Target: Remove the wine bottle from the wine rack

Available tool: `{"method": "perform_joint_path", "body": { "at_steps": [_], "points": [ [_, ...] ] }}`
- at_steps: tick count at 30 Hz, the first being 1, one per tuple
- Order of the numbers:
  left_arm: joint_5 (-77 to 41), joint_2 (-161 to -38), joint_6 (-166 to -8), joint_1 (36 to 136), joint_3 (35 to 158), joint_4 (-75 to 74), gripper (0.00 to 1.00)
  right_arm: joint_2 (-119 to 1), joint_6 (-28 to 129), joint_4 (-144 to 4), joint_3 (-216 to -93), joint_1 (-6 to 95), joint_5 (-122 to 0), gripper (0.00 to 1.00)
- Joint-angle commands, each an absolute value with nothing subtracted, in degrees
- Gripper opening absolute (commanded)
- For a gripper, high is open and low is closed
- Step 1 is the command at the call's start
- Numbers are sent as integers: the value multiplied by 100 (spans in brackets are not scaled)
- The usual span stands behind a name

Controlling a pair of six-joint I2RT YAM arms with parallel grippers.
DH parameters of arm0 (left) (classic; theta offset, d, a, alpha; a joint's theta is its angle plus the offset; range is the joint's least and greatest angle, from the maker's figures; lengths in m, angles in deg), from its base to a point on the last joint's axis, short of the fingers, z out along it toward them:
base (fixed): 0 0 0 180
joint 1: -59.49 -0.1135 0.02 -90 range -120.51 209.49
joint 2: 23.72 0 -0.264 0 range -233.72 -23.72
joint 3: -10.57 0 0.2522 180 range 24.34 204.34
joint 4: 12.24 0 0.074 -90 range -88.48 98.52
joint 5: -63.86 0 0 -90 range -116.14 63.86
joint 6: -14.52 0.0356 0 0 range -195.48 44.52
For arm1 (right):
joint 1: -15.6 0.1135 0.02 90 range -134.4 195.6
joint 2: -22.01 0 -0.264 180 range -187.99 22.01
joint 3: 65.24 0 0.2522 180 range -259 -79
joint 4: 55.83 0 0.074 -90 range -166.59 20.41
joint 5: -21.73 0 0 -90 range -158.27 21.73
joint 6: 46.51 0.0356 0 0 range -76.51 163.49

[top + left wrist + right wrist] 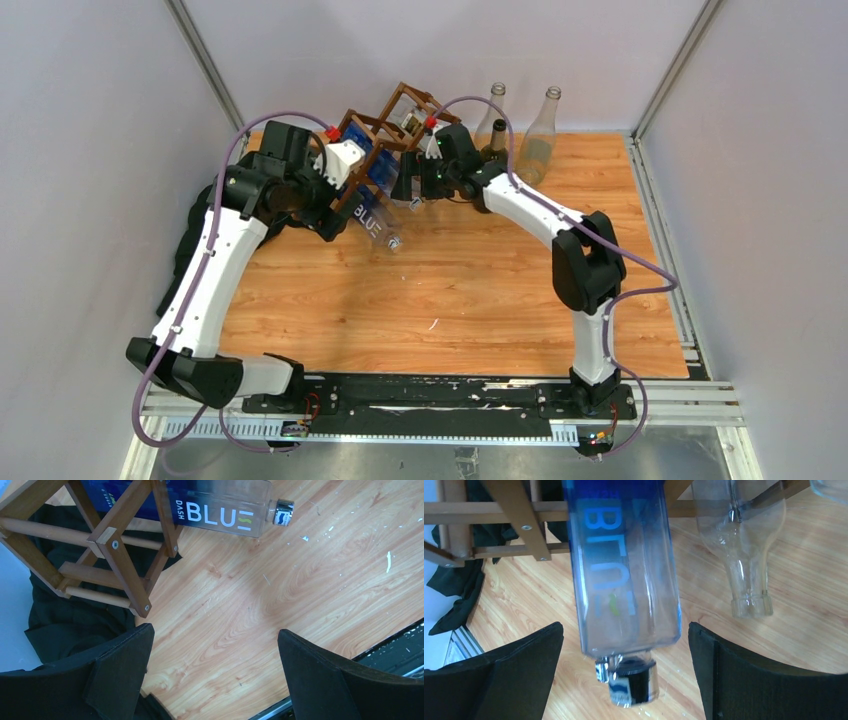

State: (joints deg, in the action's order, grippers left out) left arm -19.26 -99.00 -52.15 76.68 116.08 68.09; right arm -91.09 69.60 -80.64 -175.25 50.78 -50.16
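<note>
- Wooden table (450, 310), nearest the arm bases: reserve as the set-down area after extraction.
- Left gripper (215, 631): spread wide, holding nothing, hanging over bare table just near of the rack's left end. Judged best used as a brace; close on a bar before any pull.
- Right gripper (625, 629): spread wide on either side of the blue wine bottle (624, 570), not yet touching the glass. Judged step in hand: closing for the grasp.
- Bottle location: lodged through a cell of the wine rack (395, 125), far of table centre, with neck and silver cap (629, 680) pointing near and down. Cap well above the table; no contact.
- Close on the square body just above the cap, never on the cap itself. Centre first, then squeeze; expect smooth glass to slip.
- Draw out along the bottle's own axis, toward the near side, to avoid snagging the bars.
- Mind the clear bottle (744, 555) in the neighbouring cell; avoid jolting the askew frame.
- Far right, beyond the rack: empty bottles (540, 135) standing upright. Keep the right arm off them.
</note>
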Motion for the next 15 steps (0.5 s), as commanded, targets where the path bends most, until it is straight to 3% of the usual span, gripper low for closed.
{"method": "perform_joint_path", "body": {
  "at_steps": [1,15],
  "points": [
    [-1917,-9723,-5111,7628,11500,6852,100,-9510,7240,-7916,-17920,5159,-4822,98],
    [-1917,-9649,-4980,7628,11443,6852,100,-10101,7892,-7290,-18267,5159,-4419,97]
  ]
}}
